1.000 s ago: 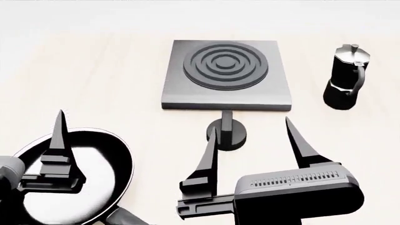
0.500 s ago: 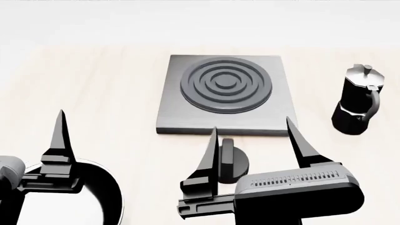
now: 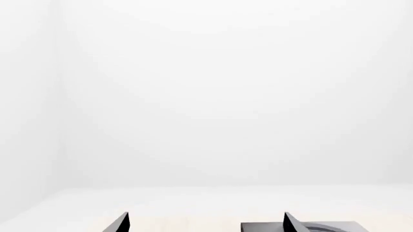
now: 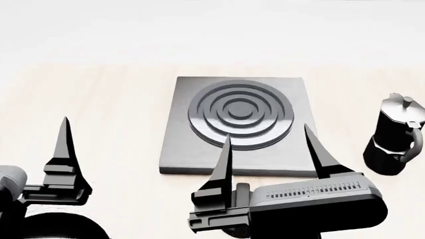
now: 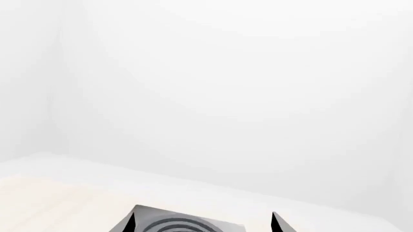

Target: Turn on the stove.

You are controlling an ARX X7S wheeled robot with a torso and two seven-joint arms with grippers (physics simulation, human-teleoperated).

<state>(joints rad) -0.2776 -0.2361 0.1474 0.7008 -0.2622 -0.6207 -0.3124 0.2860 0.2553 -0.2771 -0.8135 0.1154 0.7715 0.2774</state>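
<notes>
The stove sits mid-table, its small knob toward the near edge, mostly hidden under the empty, open right gripper. The knob looks rigid and ridged; pinch its sides.

Head view, change over the last second: the stove has shifted lower in frame, nearer the robot. Its knob, earlier plainly visible beside the near edge, is now mostly hidden behind the right tool. The moka pot has moved down and rightward. The frying pan has slid almost out at the bottom-left corner.
</notes>
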